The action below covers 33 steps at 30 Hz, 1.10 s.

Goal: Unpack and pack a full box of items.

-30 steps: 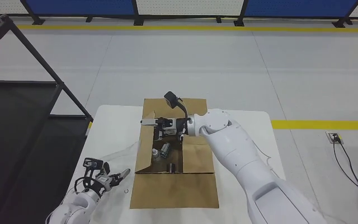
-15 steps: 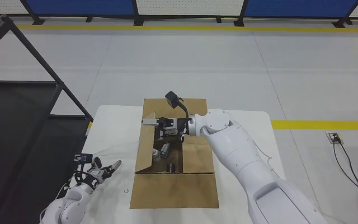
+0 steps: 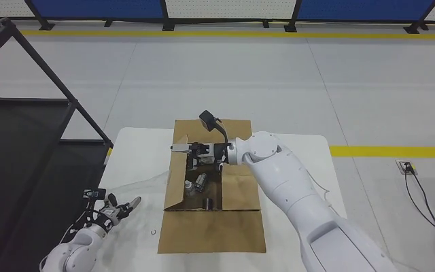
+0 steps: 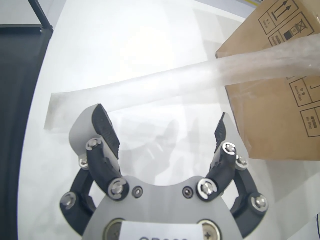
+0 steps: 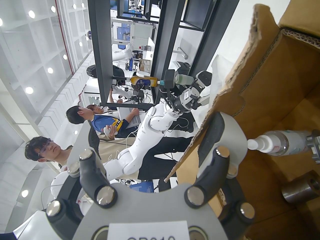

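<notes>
An open cardboard box (image 3: 238, 190) stands mid-table with its flaps spread. Inside lie a white spray bottle (image 5: 275, 141), a metal cylinder (image 5: 300, 188) and a dark can (image 3: 200, 180). My right gripper (image 5: 152, 136) is open at the box's left wall (image 3: 182, 148); the flap's edge (image 5: 190, 148) runs between its fingers, against one pad. My left gripper (image 4: 161, 116) is open and holds nothing, low over the table near its front left corner (image 3: 124, 201). A clear plastic sheet (image 4: 150, 88) stretches from the box across the table ahead of it.
A black metal rack (image 3: 41, 156) stands off the table's left edge. A small thin object (image 3: 153, 233) lies on the white table (image 3: 136, 149) beside the front flap. The plastic sheet lies left of the box.
My left arm has drawn back leftwards, away from the box toward the table's front left corner, its gripper open throughout. The right arm has stayed at the box wall.
</notes>
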Motion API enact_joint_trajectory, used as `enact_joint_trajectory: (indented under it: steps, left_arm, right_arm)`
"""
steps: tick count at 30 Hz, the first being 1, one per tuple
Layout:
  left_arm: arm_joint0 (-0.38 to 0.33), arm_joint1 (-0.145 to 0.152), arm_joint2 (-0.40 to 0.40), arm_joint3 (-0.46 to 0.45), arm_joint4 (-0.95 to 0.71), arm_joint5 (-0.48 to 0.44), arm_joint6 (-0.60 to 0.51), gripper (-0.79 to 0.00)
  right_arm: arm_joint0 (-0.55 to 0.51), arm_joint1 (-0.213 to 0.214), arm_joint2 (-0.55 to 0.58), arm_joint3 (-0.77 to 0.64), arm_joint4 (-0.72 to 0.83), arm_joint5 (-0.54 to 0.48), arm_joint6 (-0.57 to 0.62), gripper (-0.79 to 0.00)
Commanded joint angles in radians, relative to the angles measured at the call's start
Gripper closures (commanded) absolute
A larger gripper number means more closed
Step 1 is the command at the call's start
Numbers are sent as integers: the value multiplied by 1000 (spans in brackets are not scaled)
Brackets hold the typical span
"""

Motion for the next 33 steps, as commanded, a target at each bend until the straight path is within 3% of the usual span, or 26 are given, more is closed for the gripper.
enact_joint_trajectory:
  steps: [1, 10, 22, 26, 33]
  left_arm:
    - [9, 1, -4, -2, 1, -5, 6, -785]
    - [141, 13, -105, -91, -59, -48, 84, -785]
    - [384, 20, -248, -357, -148, -169, 173, -785]
    - [410, 19, -244, -417, -147, -163, 155, -785]
    - [410, 19, -244, -417, -147, -163, 155, -785]
  right_arm:
    - [0, 0, 1, 1, -1, 0, 1, -785]
    - [2, -8, -2, -12, -15, 9, 0, -785]
    - [33, -61, -50, -38, -72, 67, -110, -785]
    - [45, -79, -62, -23, -81, 72, -117, -785]
    - [45, -79, -62, -23, -81, 72, -117, -785]
